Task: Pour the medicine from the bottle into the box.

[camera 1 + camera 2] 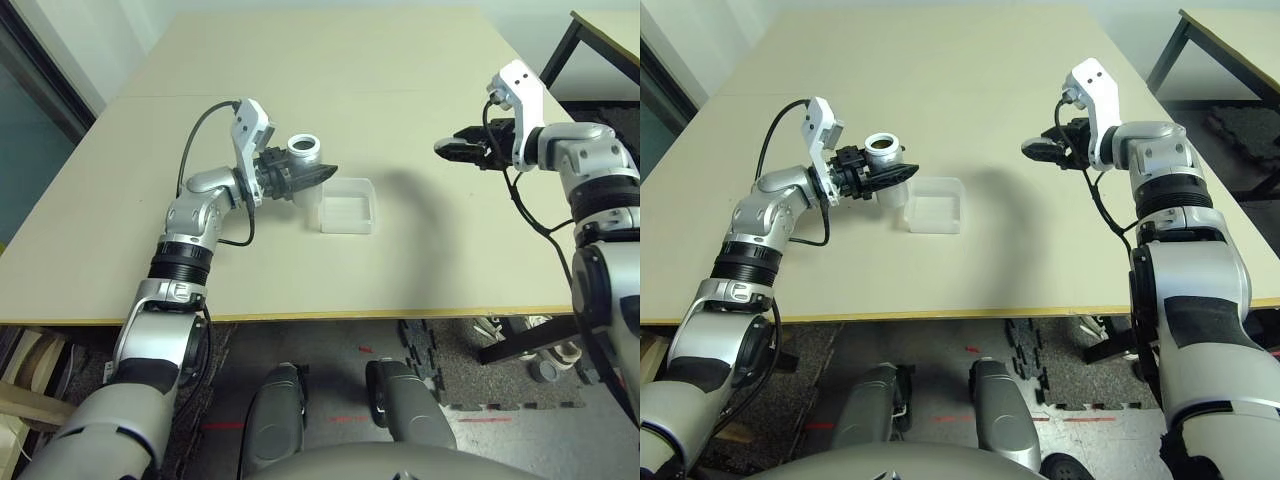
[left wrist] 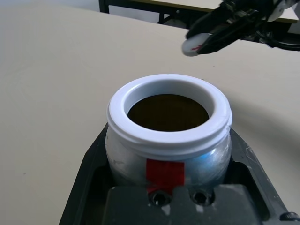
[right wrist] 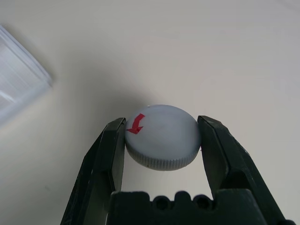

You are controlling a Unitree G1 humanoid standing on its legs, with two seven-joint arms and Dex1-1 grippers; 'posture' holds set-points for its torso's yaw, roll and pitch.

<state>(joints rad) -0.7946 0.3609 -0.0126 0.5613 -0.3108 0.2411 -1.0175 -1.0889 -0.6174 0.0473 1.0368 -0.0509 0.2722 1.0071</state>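
With the left fingers [image 1: 300, 180] closed around the pill bottle [image 2: 168, 140], just left of the clear tray [image 1: 347, 207], center its mouth above the tray, then tilt gradually. Keep the right fingers [image 3: 161, 140], closed on the cap [image 3: 162, 136], clear rightward of the tray. Quantities: bottle, one; tray, one; cap, one. Pill count: cannot tell.

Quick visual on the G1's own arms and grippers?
Both arms: silver rounded segments with black bands at the joints and loose black cables alongside. White brackets sit near the wrists. The left gripper and right gripper each have two black, tapering fingers on a dark mount.
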